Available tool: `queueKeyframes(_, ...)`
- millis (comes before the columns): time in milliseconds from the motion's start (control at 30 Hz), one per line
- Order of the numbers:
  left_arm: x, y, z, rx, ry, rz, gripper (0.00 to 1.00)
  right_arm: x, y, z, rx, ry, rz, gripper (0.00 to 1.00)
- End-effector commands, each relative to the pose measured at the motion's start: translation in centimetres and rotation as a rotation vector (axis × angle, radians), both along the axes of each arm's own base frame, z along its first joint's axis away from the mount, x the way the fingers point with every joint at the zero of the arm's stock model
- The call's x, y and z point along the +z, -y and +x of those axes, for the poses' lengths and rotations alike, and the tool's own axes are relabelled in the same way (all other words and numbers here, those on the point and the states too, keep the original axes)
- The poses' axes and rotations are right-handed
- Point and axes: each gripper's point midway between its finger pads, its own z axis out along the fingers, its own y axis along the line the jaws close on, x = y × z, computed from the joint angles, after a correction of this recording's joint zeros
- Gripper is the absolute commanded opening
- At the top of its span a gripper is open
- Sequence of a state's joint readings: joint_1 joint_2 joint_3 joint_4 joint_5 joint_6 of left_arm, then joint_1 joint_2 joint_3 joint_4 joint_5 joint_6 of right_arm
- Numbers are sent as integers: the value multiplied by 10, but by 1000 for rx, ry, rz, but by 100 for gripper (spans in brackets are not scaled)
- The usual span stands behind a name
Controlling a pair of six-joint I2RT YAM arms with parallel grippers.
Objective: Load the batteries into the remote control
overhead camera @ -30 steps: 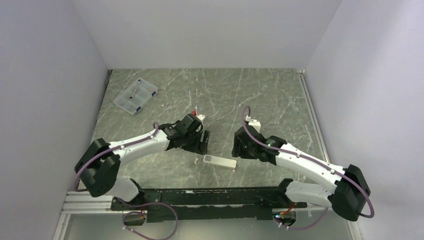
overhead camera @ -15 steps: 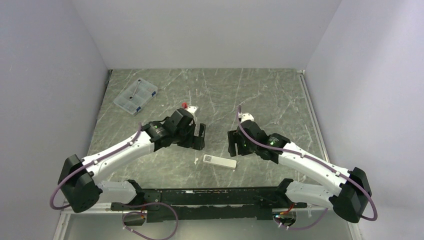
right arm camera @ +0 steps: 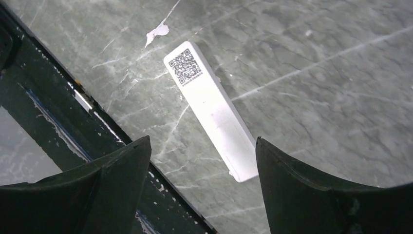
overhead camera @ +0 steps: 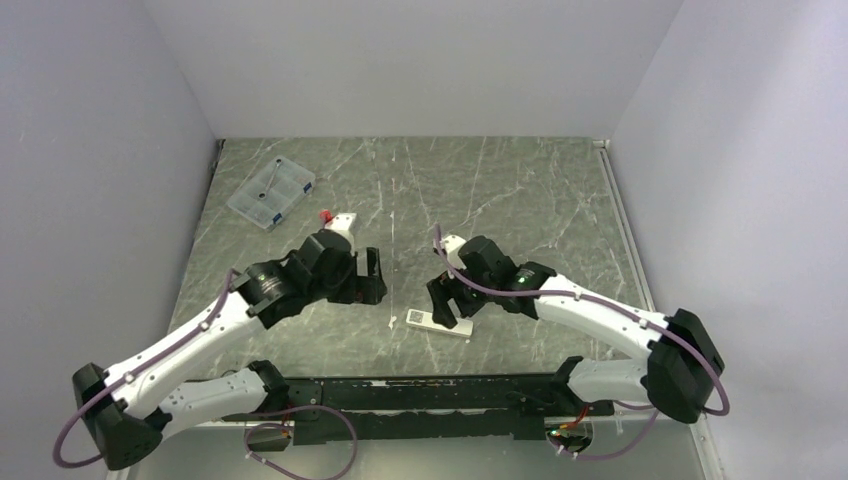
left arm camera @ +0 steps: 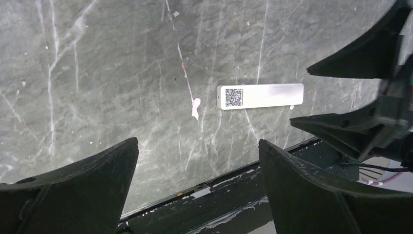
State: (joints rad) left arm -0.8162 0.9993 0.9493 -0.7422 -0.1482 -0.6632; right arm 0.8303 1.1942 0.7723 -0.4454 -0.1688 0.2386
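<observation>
The remote [overhead camera: 438, 324] lies label side up by the middle of the bench's [overhead camera: 520, 200] near edge. The right hand [overhead camera: 452, 312] hangs over it, wide and empty. The left hand [overhead camera: 378, 277] is also wide and empty, nearby.

Left arm [overhead camera: 190, 337] and right arm [overhead camera: 600, 315] both reach inward, wrists tilted down, jaws spread wide.

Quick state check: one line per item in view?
remote control: flat on the table, QR-label side up, not held.
left pincer: open, empty, short of the remote control.
right pincer: open, empty, over the remote control.
clear box: far left of the table, untouched; lid state too small to tell.
</observation>
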Motion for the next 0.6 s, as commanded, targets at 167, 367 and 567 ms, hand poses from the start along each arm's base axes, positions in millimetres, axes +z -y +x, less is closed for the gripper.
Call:
queueKeyframes(167,9,-20,-22,35,-6,-51,99,-20,-33,7,187,75,-18,82)
queueKeyframes(367,11,-25,-31,15,-10,-53,99,-40,-26,12,185,98,-105,81)
queueKeyframes(567,10,-25,-34,3,-6,-65,99,-57,-19,15,161,85,-203,78)
